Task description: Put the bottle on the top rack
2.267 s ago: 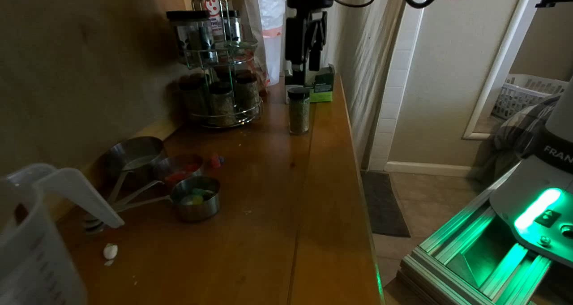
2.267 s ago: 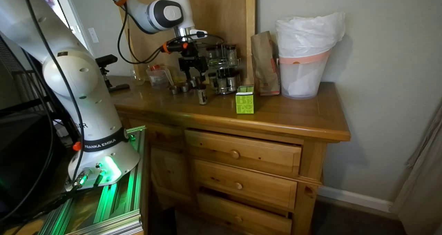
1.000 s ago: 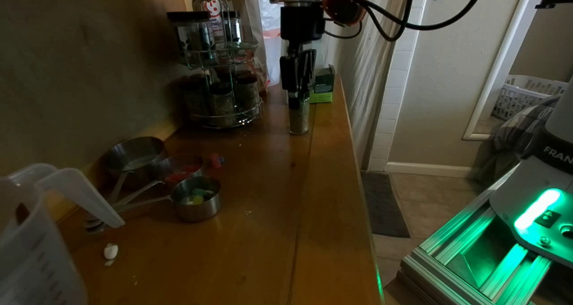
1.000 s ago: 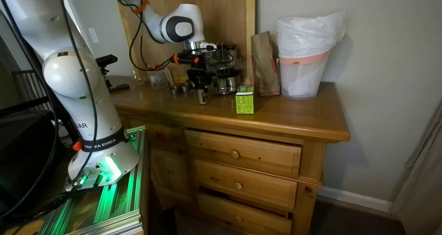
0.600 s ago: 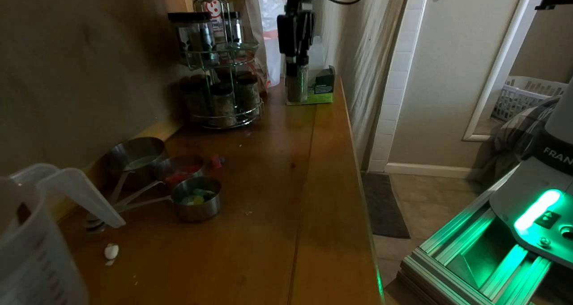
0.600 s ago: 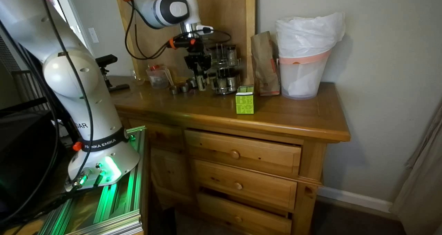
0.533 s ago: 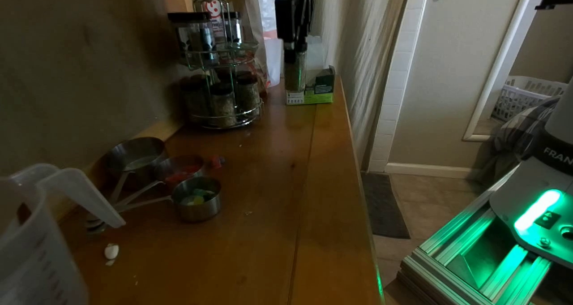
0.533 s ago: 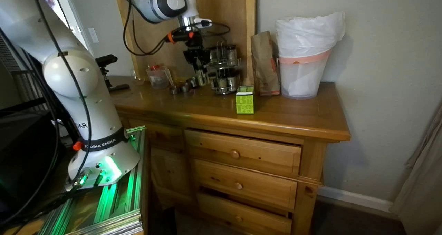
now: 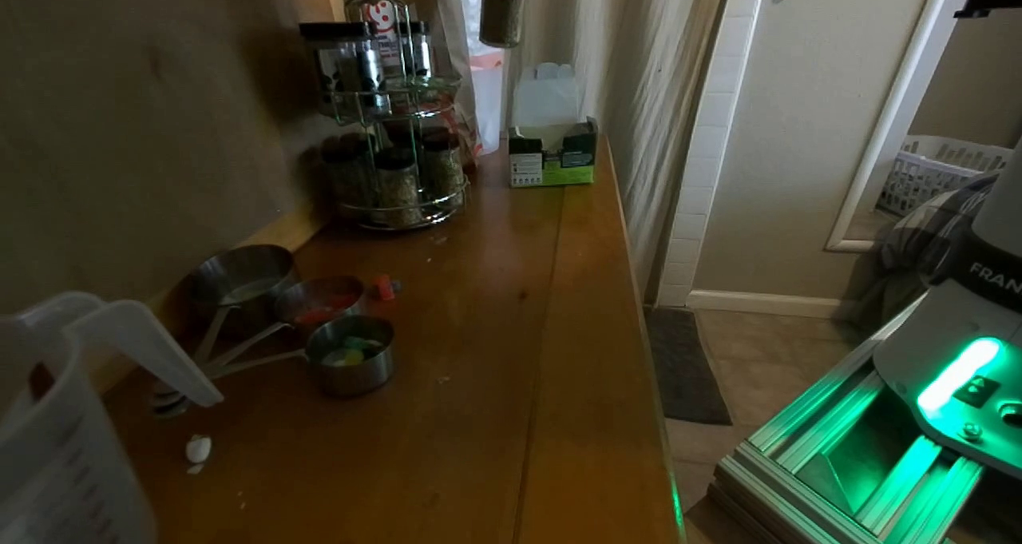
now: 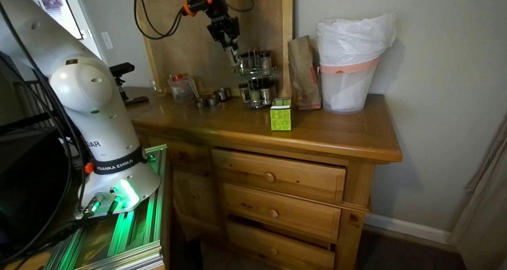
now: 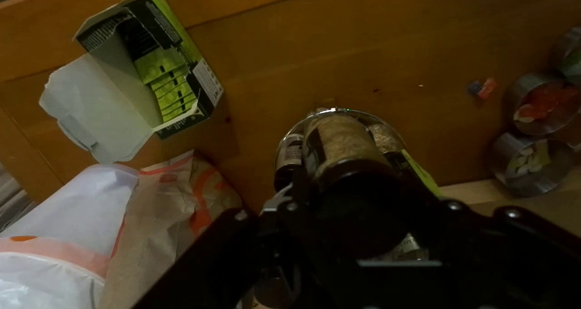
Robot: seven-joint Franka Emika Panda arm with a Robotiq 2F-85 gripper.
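Note:
The bottle [image 10: 233, 57], a glass jar of pale contents with a dark cap [image 11: 358, 177], hangs in the air with my gripper [image 10: 230, 45] shut on its cap end. It leans, its base pointing down toward the rack in an exterior view. The top rack [image 10: 254, 75] is the upper wire tier of a round stand and holds several dark-capped jars. The bottle's base is at the edge of this tier in that view; whether they touch I cannot tell. In an exterior view only the bottle's lower part [image 9: 503, 13] shows, higher than the top rack [image 9: 435, 111], the gripper being out of frame.
Several jars stand on the lower tier [image 9: 399, 208]. An open green box [image 9: 571, 172] sits nearby on the wooden counter [image 9: 479, 328]. A paper bag [image 10: 304, 73] and a lined bin [image 10: 348, 64] stand behind. Metal measuring cups [image 9: 351, 360] and a plastic jug [image 9: 80, 416] line the wall side.
My gripper came down onto the bottle standing on the counter, took hold of it and lifted it. The bottle has risen to the upper tier's height or above and has tilted.

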